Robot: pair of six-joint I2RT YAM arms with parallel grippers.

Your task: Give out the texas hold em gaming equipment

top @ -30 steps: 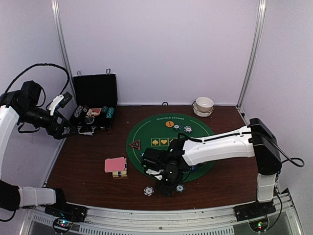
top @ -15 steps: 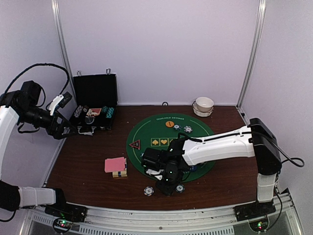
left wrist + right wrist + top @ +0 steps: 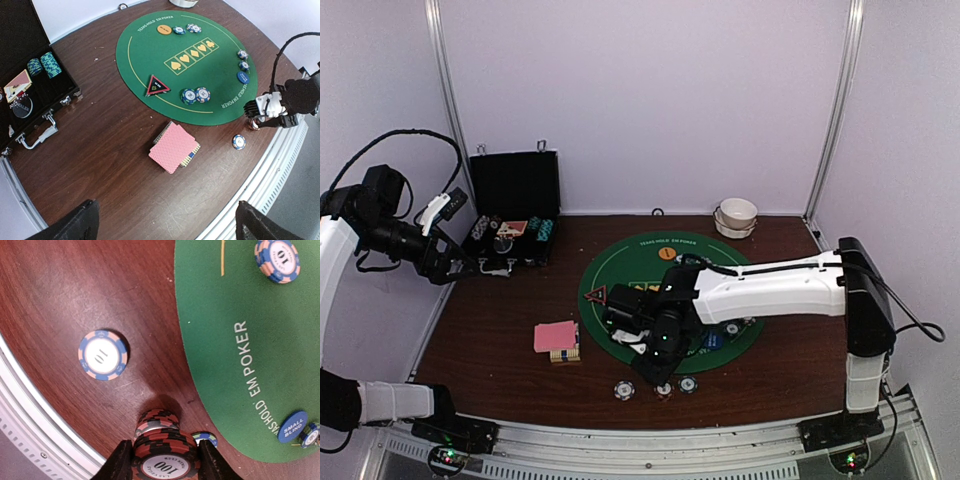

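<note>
Right hand (image 3: 164, 463): clamped on red 100 chips (image 3: 162, 445), over the bench (image 3: 75, 290) by its near edge, off the green mat (image 3: 225, 340).
Risk: stack topples on release, chips roll off.
Cause: edge close, side-only grip.

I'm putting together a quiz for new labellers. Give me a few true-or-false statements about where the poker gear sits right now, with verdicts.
1. The right gripper is shut on red-and-black 100 chips. True.
2. The pink-backed cards lie on the green mat. False: they lie off it, on a box on the wooden table.
3. The red triangular button lies on the green mat. True.
4. The black case is closed. False: its lid stands open, with teal chips showing inside.
5. The blue 10 chip lies on bare wood. True.
</note>
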